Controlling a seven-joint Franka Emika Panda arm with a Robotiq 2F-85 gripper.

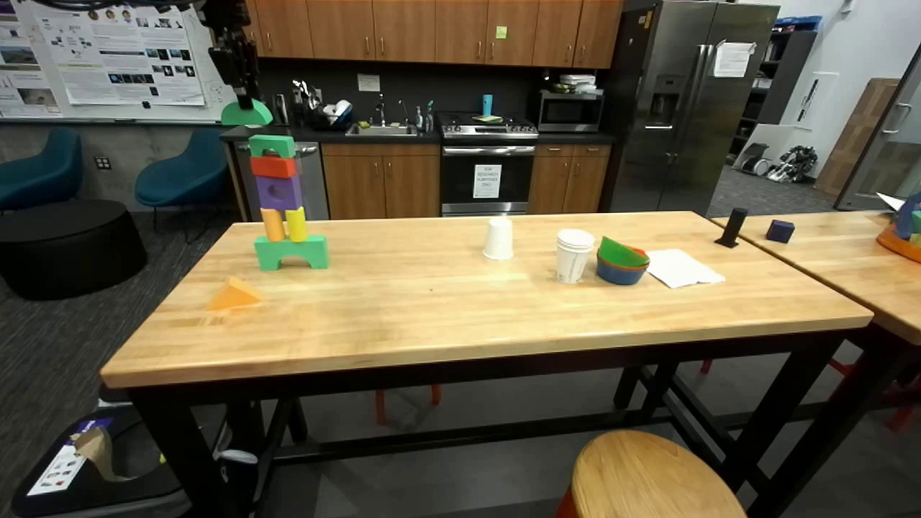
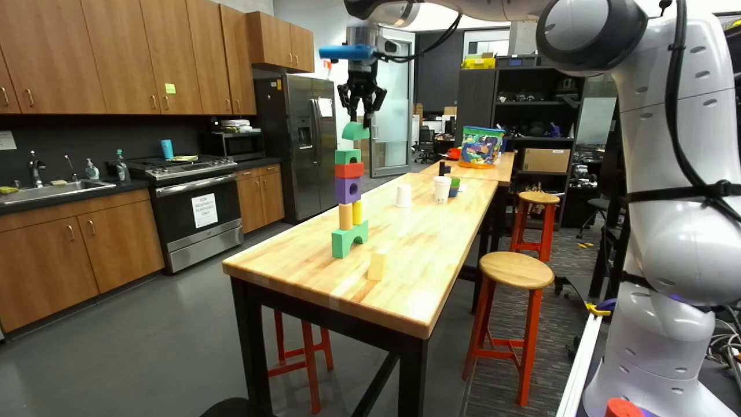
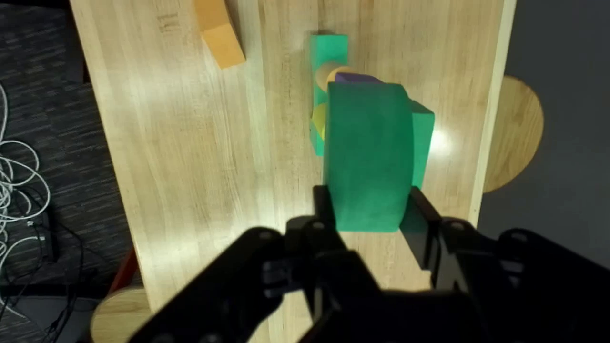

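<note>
A green half-round block (image 1: 247, 114) is pinched between the fingers of my gripper (image 3: 369, 205), its curved side upward in both exterior views. Just below it, with a visible gap, stands a block tower. A small green arch (image 1: 272, 146) tops it, over a red block (image 1: 273, 167) and a purple block (image 1: 279, 192) with a round hole. An orange cylinder and a yellow (image 1: 296, 224) block carry these on a wide green arch (image 1: 291, 253). In the wrist view the held block (image 3: 369, 152) hides much of the tower. An orange triangular block (image 3: 221, 40) lies apart on the table.
Farther along the wooden table (image 1: 403, 309) are an upturned white cup (image 1: 498, 239), stacked white cups (image 1: 573, 255), nested coloured bowls (image 1: 622, 262) and a white paper (image 1: 680, 268). Stools (image 2: 515, 270) stand beside the table. The tower is near one table end.
</note>
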